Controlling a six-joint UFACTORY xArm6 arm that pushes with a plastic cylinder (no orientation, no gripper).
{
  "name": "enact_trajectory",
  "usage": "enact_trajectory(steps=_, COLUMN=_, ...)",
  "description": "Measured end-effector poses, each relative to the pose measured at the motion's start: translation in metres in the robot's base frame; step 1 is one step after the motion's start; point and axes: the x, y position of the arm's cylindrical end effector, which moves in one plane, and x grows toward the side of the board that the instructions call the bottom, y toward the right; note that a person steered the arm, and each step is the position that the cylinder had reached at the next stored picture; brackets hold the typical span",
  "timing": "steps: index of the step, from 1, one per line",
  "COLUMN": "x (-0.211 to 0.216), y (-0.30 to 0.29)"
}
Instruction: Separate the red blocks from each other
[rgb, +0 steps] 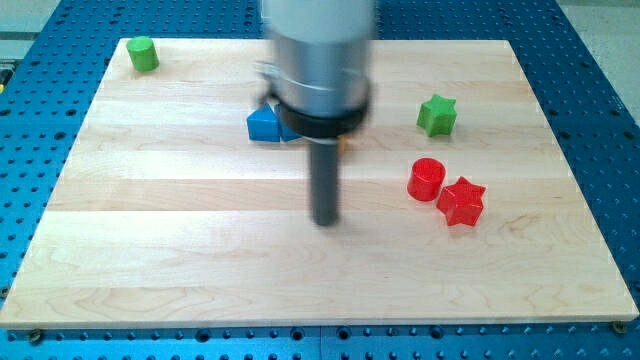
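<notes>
A red cylinder (426, 179) and a red star (461, 201) sit touching each other at the view's right of the wooden board (180, 250), the star just below and right of the cylinder. My tip (325, 220) rests on the board near the middle, about a hundred pixels to the left of the red cylinder and apart from every block.
A green star (437, 115) lies above the red blocks. A blue block (264, 124) sits partly hidden behind the arm's body, with a sliver of an orange block (343, 143) beside it. A green cylinder (143, 54) stands at the board's top left corner.
</notes>
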Motion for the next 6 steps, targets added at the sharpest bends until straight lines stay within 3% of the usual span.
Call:
enact_trajectory(steps=1, x=0.012, y=0.065)
enact_trajectory(steps=2, x=-0.019, y=0.091)
enact_trajectory(steps=4, x=-0.099, y=0.058)
enact_trajectory(steps=5, x=-0.073, y=0.077)
enact_trajectory(steps=6, x=-0.09, y=0.071)
